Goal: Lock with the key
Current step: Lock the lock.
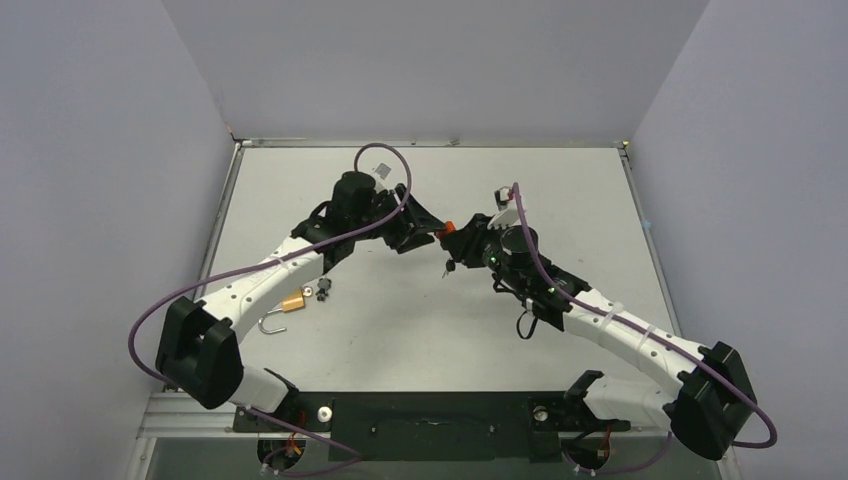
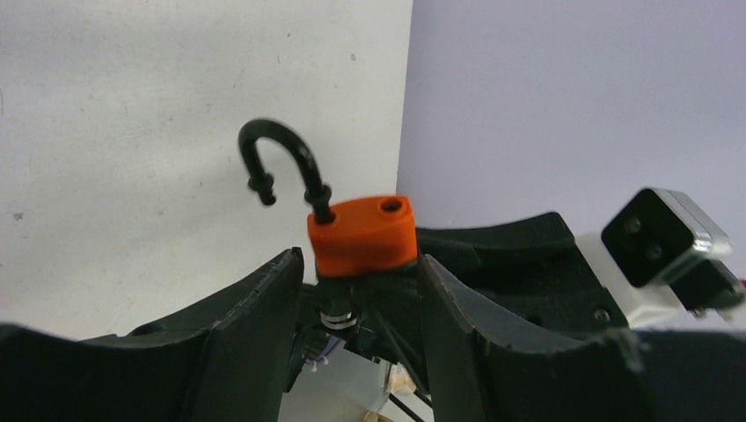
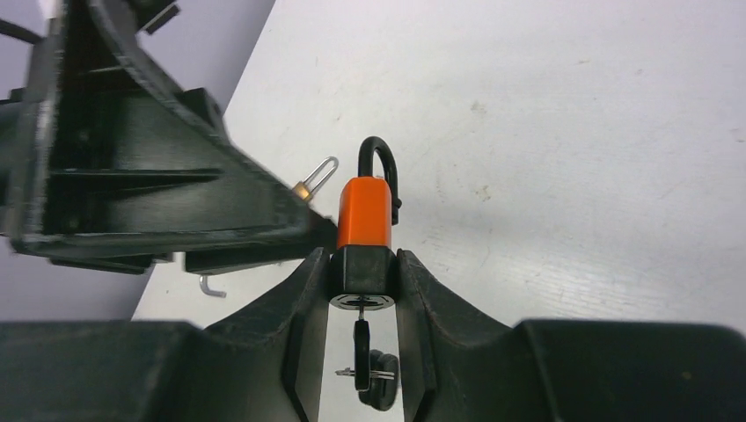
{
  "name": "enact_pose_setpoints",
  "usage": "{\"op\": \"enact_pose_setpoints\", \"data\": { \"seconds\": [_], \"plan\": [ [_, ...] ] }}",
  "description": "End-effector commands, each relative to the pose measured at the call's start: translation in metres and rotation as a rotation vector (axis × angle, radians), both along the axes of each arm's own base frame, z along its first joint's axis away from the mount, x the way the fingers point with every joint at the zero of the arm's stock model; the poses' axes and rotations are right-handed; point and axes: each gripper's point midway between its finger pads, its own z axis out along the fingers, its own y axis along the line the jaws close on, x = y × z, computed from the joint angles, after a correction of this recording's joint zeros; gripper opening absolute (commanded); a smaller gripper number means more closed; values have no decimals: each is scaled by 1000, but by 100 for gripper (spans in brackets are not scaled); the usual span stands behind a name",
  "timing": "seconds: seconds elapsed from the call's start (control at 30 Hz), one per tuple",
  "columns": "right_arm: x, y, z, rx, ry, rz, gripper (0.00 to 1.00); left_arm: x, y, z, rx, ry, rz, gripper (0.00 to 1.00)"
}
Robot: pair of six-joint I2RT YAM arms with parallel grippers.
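Orange padlock [image 3: 365, 214]: held up off the bench [image 1: 560, 190], above its middle and a little toward the far edge, between the two arms. The shackle [image 2: 286, 149] is open, its free end out of the body and swung to the side. The key [image 3: 362, 347] sits in the keyway at the base and hangs down with a ring on it.

Right gripper [image 3: 362, 264]: clamped across the black lower block of the lock, fingers flat on its two faces.

Left gripper [image 2: 356, 264]: fingers flank the orange body closely. We cannot tell from any view whether they press on it or stand just clear.

Handling, our judgement:
- Body is small, rigid and dense for its size. The plastic cover is smooth, so it may twist in a light pinch.
- Best hold is on the flat faces of the body, as the right fingers have it.
- The shackle is stiff steel and pivots on its long leg. Push on the crown of the bow, in line with the hole.
- The key is thin, so grip its head, not the ring.

A brass padlock [image 1: 292, 301] lies open on the bench beside the left arm, toward the left edge.
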Motion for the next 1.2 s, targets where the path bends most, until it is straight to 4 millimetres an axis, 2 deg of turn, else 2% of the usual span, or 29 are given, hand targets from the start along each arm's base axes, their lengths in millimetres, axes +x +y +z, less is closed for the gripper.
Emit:
{"op": "enact_pose_setpoints", "data": {
  "seconds": [0.0,0.17,0.27,0.37,0.4,0.43,0.6,0.77,0.93,1.17],
  "plan": [
    [11,-17,51,24,-126,-32,0,-10,11,45,-76,-93,-59,49],
    [7,-13,71,24,-174,29,0,-14,15,62,-108,-137,-70,51],
    [1,-9,81,2,-197,105,0,-8,32,61,-85,-135,-34,53],
    [-15,3,100,-9,-240,253,0,-5,49,66,-121,-111,-2,55],
    [-24,7,98,-18,-225,312,0,-4,55,65,-123,-92,8,55],
    [-27,9,105,-26,-244,345,0,-4,58,68,-129,-81,15,55],
    [-54,21,116,-37,-269,521,0,-12,58,72,-222,-3,16,56],
    [-59,26,112,-93,-273,567,0,-21,56,67,-302,76,21,56],
    [-60,30,112,-120,-278,570,0,-26,57,66,-322,89,14,56],
    [-60,38,101,-169,-260,578,0,-31,56,69,-347,84,-4,55]
  ]
}}
